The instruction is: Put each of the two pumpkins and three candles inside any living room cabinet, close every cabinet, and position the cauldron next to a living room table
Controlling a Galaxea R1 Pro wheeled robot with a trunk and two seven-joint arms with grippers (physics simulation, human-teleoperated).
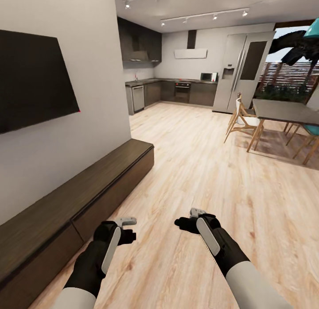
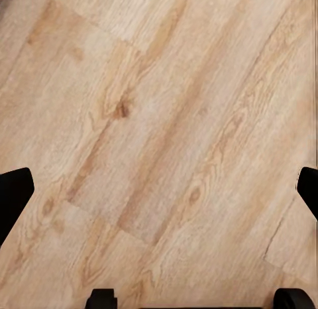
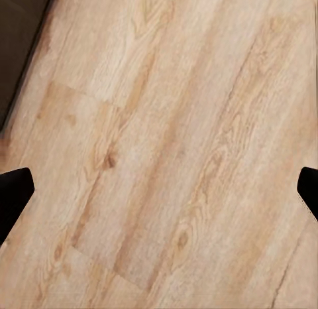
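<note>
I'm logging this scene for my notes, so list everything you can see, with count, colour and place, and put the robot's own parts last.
Cabinet: one, dark brown, long and low along the left wall, drawers shut.
TV: one, black, on the wall above the cabinet.
Floor: pale wood planks.
Kitchen units: dark, far wall.
Fridge: one, silver, far right.
Dining table: one, grey top, right side.
Chairs: wooden, around the table; count unclear.
Left tool: black, open, above the floor.
Right tool: black, open, above the floor.

floor [image 1: 199, 167]: pale wood | wall TV [image 1: 31, 79] | kitchen [image 1: 177, 90] | dining table [image 1: 283, 110]
</note>
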